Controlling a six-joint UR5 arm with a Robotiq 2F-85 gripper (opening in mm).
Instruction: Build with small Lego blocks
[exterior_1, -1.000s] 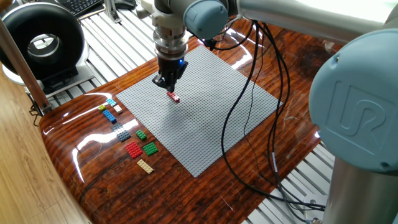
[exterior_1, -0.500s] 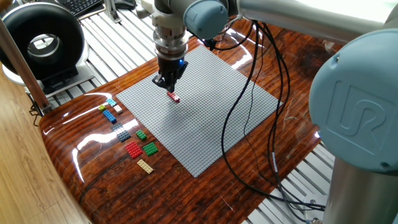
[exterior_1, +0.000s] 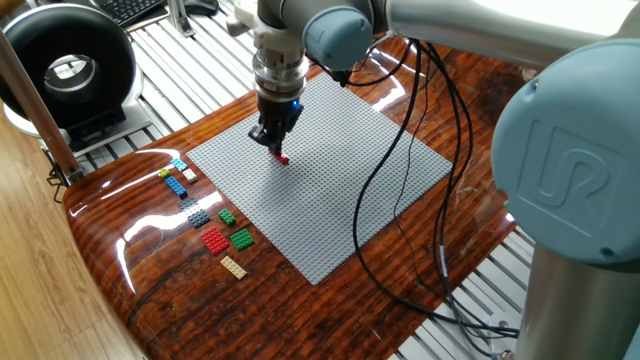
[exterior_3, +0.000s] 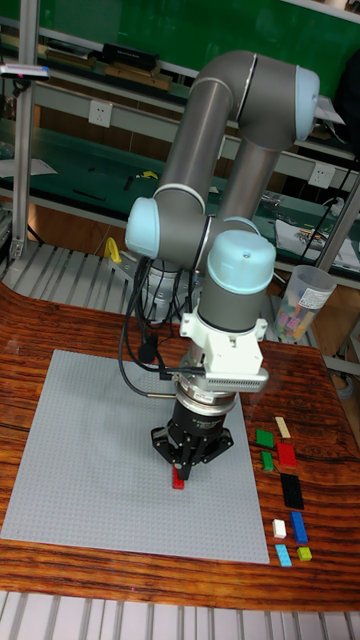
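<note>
The gripper (exterior_1: 277, 146) stands low over the grey baseplate (exterior_1: 340, 210), its fingers shut and pressing on top of 1 red brick (exterior_3: 178, 479) that touches the plate. To seat it well, I think the push must go straight down, studs aligned. The other small Lego blocks (exterior_1: 213, 225) wait beside the plate.

Bright, even overhead light; glare streaks the glossy wooden table (exterior_1: 150, 290); focus sharp.

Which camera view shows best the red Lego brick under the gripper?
The tall fixed view: the red brick shows as a whole strip on the grey baseplate, below the gripper. In the fixed view only a small red end shows; the gripper covers the rest.
</note>
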